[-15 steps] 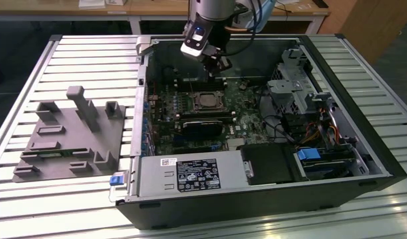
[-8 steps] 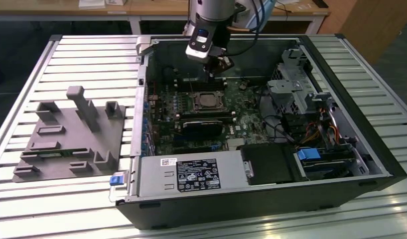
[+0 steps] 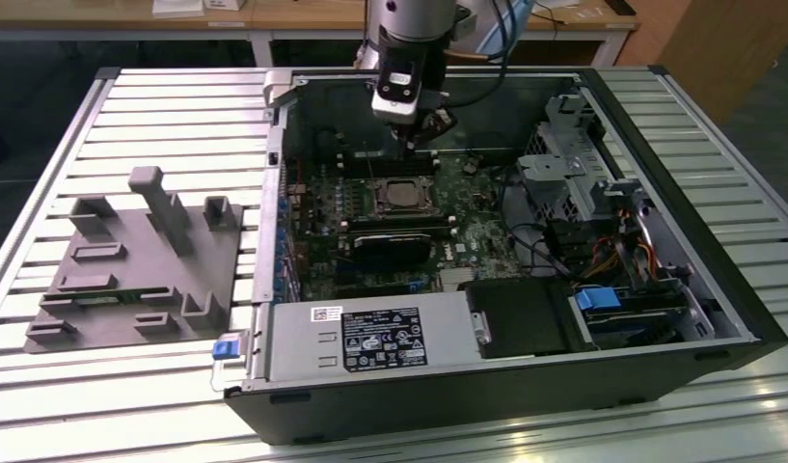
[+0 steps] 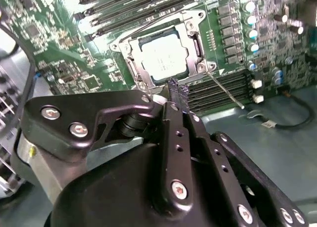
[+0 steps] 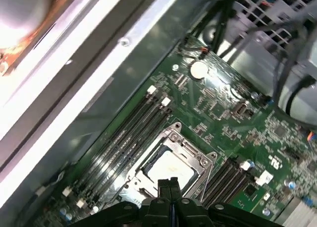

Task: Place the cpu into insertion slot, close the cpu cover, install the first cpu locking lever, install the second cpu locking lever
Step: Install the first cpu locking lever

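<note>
cpu point(image 4: 161, 59) seated, cpu cover point(image 4: 132, 64) looks down. gripper point(image 4: 177, 92) tips pressed together, empty, just above cover edge. Step prob. lever install. locking lever point(image 4: 225, 91) is thin wire, so needs precise tip contact.

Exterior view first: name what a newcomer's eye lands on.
The open computer case dominates, with the gripper hanging inside it. Close to the gripper, the silvery cpu lies framed by the cpu cover, bright against the green board. A grey fixture lies on the exterior view's left.
</note>
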Tool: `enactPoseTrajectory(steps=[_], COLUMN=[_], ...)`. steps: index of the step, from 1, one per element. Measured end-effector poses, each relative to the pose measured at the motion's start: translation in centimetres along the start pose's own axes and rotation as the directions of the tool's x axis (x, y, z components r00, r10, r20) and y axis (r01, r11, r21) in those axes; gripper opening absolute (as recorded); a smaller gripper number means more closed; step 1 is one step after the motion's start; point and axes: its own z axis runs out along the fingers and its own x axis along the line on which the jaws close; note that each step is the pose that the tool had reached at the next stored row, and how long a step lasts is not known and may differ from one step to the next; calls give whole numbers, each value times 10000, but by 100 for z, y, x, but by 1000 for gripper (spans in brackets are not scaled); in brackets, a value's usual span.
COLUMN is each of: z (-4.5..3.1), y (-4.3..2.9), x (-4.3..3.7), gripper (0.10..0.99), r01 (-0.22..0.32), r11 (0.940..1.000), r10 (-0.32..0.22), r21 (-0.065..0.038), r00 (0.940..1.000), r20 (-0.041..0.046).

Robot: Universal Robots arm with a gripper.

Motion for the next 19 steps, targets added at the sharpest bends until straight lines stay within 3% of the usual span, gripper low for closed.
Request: enactPoseTrajectory(steps=[5, 10, 15, 19], z=[0, 0, 0, 0], y=[0, 0, 0, 0], x=[0, 0, 0, 0], gripper=[122, 122, 122, 122], r01=[914, 1819, 2689, 3391], r11=[9958, 9833, 9632, 9407], r10=[-914, -1819, -2689, -3391], r21=[-5, -13, -21, -31], r00=[9958, 9833, 9631, 9407], r20=[-26, -52, -77, -96])
